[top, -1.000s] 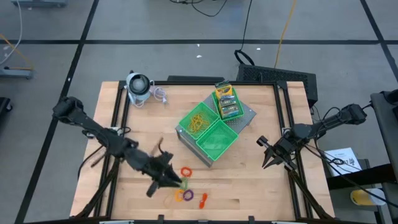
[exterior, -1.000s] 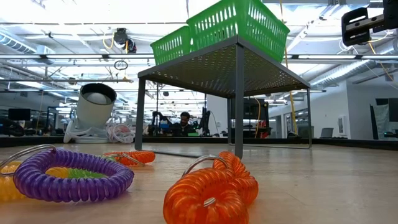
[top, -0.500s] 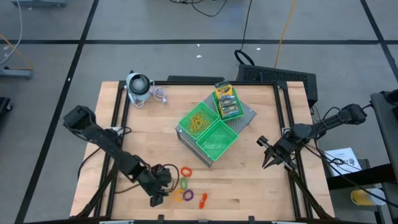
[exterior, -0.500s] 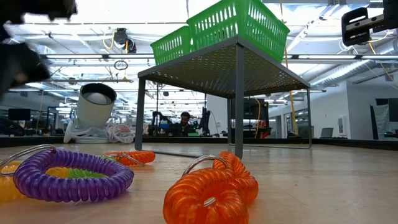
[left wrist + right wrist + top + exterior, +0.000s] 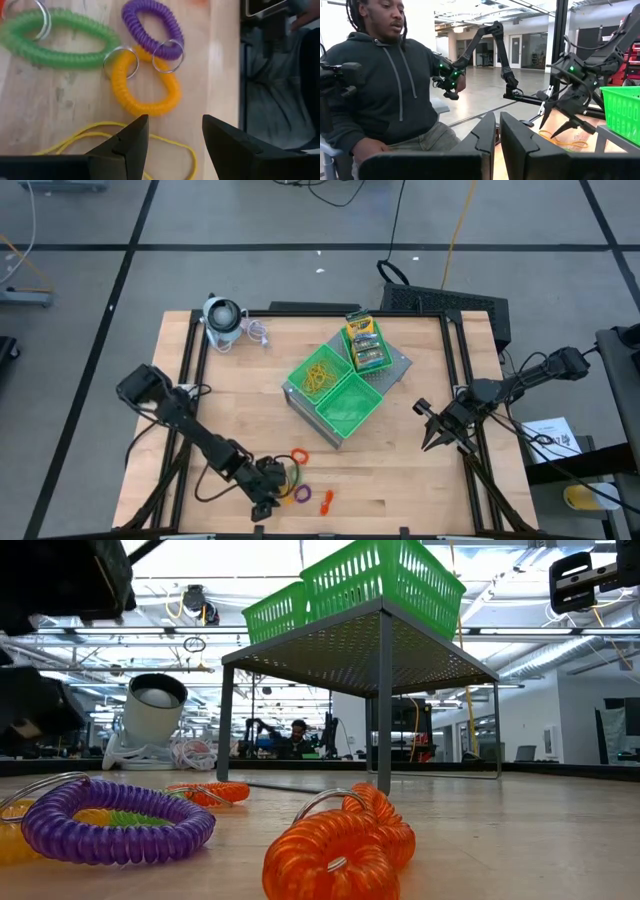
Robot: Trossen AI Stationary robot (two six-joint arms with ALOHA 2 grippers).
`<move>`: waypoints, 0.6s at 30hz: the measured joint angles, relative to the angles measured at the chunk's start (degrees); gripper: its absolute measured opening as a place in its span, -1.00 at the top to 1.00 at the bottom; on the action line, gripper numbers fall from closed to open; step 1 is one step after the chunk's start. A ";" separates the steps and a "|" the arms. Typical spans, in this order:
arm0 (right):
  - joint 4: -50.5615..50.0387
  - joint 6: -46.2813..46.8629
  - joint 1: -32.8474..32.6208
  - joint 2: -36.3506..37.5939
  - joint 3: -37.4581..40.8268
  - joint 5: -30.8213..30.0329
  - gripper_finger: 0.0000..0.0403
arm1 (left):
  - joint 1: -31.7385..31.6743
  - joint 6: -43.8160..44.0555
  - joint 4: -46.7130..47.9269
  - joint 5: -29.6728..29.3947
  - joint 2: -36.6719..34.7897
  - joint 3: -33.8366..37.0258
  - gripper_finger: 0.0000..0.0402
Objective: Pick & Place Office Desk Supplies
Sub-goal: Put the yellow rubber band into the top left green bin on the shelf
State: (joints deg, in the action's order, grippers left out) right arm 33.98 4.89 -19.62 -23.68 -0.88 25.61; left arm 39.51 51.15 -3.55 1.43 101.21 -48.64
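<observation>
Several coil rings lie flat near the table's front edge: green [image 5: 60, 42], purple [image 5: 152, 27], yellow-orange [image 5: 145, 85] and two orange ones [image 5: 298, 457] [image 5: 325, 500]. A thin yellow rubber band [image 5: 167, 141] lies on the wood beside them. My left gripper [image 5: 175, 120] [image 5: 270, 488] slants down over that band, open, with a finger on either side of it and the yellow-orange ring just ahead. My right gripper [image 5: 435, 435] waits at the table's right edge, shut and holding nothing [image 5: 497, 135]. Card boxes [image 5: 365, 345] and rubber bands [image 5: 320, 375] lie in green trays.
The green trays stand on a grey raised base [image 5: 345, 390] at the table's middle. A grey-white round gadget [image 5: 222, 318] sits at the far left corner. A person in a dark hoodie [image 5: 385, 85] sits beyond the table's front edge. Bare wood lies between the rings and the right arm.
My left gripper has come down toward the table's near edge and tipped steeply downward, ending low beside the coil rings; its arm now shows at the low view's upper left. The rings have stayed where they were.
</observation>
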 joint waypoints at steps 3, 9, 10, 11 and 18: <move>0.03 0.00 0.02 0.02 0.00 0.00 0.90 | 0.01 1.19 -0.02 0.35 1.34 -0.06 0.03; 0.00 0.00 0.02 0.00 0.02 0.00 0.90 | -0.72 5.46 8.32 6.36 1.22 -0.46 0.09; 0.02 0.00 0.01 0.02 0.00 0.00 0.90 | -0.79 6.34 10.78 8.35 0.62 -0.45 0.10; 0.04 -0.01 0.02 0.02 0.02 0.00 0.90 | -0.75 6.96 13.36 10.39 0.16 -0.26 0.12; 0.02 -0.01 0.00 0.00 0.00 0.00 0.90 | -1.13 7.99 25.39 12.71 -5.49 0.10 0.27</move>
State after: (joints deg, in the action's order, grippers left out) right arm 34.00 4.87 -19.62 -23.68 -0.89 25.61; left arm 38.39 59.14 21.84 14.14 95.73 -48.54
